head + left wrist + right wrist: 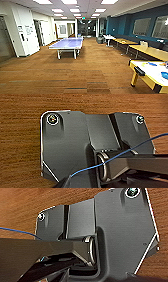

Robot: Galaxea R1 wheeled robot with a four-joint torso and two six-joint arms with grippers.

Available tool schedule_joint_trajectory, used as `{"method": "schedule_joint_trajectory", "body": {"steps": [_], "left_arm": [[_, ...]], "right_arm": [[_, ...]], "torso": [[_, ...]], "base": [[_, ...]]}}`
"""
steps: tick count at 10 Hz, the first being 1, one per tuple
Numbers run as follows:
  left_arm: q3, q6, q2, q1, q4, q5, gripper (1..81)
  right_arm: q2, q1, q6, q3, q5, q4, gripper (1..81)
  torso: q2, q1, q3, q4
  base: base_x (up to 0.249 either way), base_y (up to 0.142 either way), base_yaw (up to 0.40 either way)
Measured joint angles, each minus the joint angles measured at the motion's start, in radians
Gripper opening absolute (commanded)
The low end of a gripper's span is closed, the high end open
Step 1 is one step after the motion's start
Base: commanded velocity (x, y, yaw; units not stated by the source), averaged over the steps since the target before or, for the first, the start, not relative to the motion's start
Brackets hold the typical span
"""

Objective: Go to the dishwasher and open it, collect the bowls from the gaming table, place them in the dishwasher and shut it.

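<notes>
1. The gaming table (150, 75), white-topped with a yellow edge, stands at the near right, far nearer than the ping-pong table (67, 43) down the hall. Blue bowls (165, 75) lie on it.
2. Approaching well likely means swinging right and stopping square to its long edge.
3. The wrist views give brown floor (20, 144) under the arms; I cannot tell either gripper's state.

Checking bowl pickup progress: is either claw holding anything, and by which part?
Cannot be told: the wrist views do not reveal the claws. Blue bowls lie on the gaming table.

Bowls (165, 75) on the gaming table (150, 77), right of a ping-pong table (67, 44).
</notes>
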State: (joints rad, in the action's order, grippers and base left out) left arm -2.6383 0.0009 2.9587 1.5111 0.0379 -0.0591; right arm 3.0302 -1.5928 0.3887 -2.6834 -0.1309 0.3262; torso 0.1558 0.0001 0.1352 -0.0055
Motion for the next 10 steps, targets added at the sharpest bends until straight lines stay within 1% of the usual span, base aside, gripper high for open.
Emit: {"method": "schedule_joint_trajectory", "body": {"steps": [2, 10], "left_arm": [[0.000, 0.000, 0.000, 0.000, 0.000, 0.000, 81.1], [0.001, 0.000, 0.000, 0.001, 0.000, 0.003, 81.1]], "right_arm": [[0.000, 0.000, 0.000, 0.000, 0.000, 0.000, 81.1], [0.000, 0.000, 0.000, 0.001, 0.000, 0.000, 81.1]], "torso": [[0.000, 0.000, 0.000, 0.000], [0.000, 0.000, 0.000, 0.000]], "base": [[0.000, 0.000, -0.180], [0.000, 0.000, -0.250]]}}
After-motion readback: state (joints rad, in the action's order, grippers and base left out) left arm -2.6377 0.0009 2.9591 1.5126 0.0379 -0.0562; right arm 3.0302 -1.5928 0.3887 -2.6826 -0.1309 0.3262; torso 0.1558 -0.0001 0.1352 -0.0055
